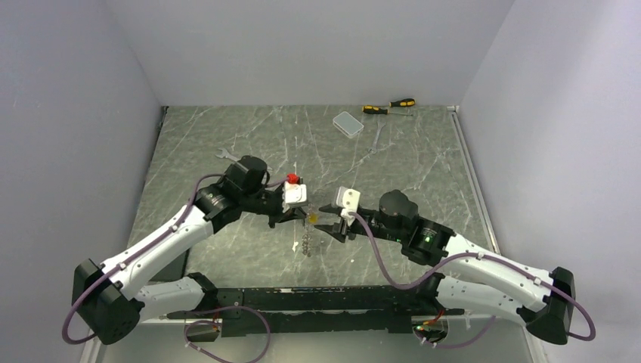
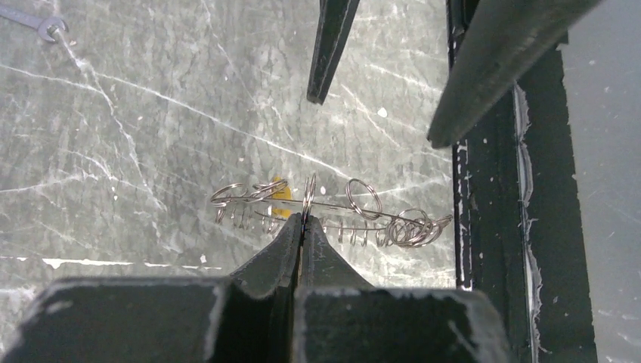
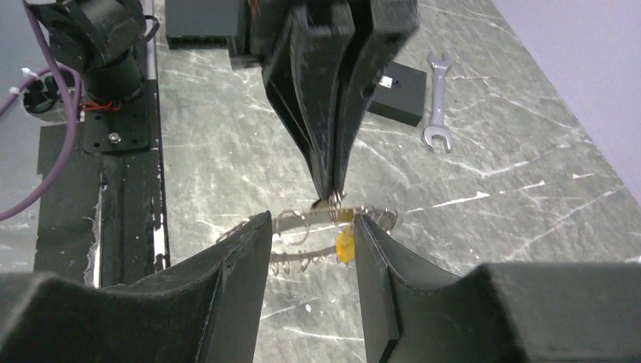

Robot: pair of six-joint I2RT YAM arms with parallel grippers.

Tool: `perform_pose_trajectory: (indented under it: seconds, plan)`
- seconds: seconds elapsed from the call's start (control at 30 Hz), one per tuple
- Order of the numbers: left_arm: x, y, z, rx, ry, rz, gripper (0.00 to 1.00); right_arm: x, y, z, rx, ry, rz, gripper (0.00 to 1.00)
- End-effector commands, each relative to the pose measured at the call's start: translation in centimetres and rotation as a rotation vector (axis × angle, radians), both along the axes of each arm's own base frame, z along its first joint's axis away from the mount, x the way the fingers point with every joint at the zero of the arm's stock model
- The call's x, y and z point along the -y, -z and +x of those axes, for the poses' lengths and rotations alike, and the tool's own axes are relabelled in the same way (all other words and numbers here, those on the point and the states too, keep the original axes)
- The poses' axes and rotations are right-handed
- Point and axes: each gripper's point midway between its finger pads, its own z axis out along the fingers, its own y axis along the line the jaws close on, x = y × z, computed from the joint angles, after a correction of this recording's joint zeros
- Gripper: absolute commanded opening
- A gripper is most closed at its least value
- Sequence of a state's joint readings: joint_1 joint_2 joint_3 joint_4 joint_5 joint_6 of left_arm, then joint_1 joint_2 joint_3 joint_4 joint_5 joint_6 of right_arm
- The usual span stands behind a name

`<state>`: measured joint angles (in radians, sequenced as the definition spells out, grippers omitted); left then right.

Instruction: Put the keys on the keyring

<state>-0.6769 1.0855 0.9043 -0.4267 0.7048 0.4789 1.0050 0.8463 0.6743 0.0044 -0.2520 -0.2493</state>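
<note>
Top view, starting on the left: the left arm comes up from its base at about 7 o'clock, folds at the elbow mid-worktop (image 1: 408, 166), and turns its wrist toward 3 o'clock. A spanner (image 1: 225, 155) lies just past that elbow, around 10 o'clock from it.

The left hand (image 1: 301, 219) is pinched tight, fingertips together, on the wire of the keyring (image 1: 306, 240) roughly halfway along it. You see this best in its own wrist cam, where the tips meet right on the loop.

The keyring is dead centre, between the two hands. It's squashed into a long thin shape. From above its long axis runs roughly 12 to 6, trailing toward 6 o'clock from the pinch point. In the left wrist cam the same axis runs 9 to 3 across the tips. Can't tell if the low end touches the worktop or just hangs over it.

The yellow key (image 1: 311, 218) sits on the loop right by the pinch.

The right hand (image 1: 332, 219) is about half open. Its two fingers stop just short of the loop and the yellow key, and it grips nothing that I can see. The right arm stretches in from about 4 o'clock, with the hand pointing toward 9.
</note>
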Motion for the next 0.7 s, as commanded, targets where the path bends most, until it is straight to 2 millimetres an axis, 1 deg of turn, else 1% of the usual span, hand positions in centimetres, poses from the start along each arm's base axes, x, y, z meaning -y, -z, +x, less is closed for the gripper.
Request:
perform_pose_trajectory:
  seconds: [0.0,0.07,0.1,0.17,0.23,0.3,0.33,0.4,0.5,0.57,0.67]
  plan:
    - [0.1,-0.7,0.6,0.066,0.019,0.085,0.0,-0.9,-1.9,-0.2,-0.007,-0.04,-0.015,0.49]
    - [-0.1,-0.4,0.4,0.075,0.023,0.158,0.0,-1.1,-1.2,0.2,-0.02,-0.034,-0.069,0.49]
    - [-0.6,-0.2,0.2,0.071,0.021,0.208,0.0,-1.1,-1.0,0.5,-0.025,-0.025,-0.091,0.49]
    - [-1.3,0.0,0.5,0.079,0.006,0.282,0.0,-1.0,-0.9,0.7,-0.025,-0.014,-0.11,0.49]
    - [-2.0,0.4,1.0,0.088,-0.015,0.359,0.0,-0.8,-0.7,0.7,-0.022,-0.014,-0.12,0.49]
    - [-2.5,0.8,1.4,0.096,-0.028,0.427,0.0,-0.5,-0.1,0.8,-0.027,-0.007,-0.137,0.49]
    - [-2.9,1.3,1.6,0.097,-0.039,0.473,0.0,-0.3,0.3,0.7,-0.037,-0.005,-0.147,0.49]
    - [-3.5,1.4,1.9,0.108,-0.055,0.53,0.0,0.0,1.3,0.3,-0.065,-0.012,-0.172,0.49]
    - [-3.6,1.2,2.3,0.144,-0.062,0.53,0.0,0.3,2.2,-0.3,-0.093,-0.024,-0.173,0.49]
    - [-3.1,0.8,1.8,0.15,-0.04,0.479,0.0,0.4,2.5,-0.7,-0.101,-0.033,-0.159,0.49]
    - [-2.2,0.4,0.9,0.135,-0.004,0.414,0.0,0.8,2.3,-0.6,-0.081,-0.009,-0.129,0.49]
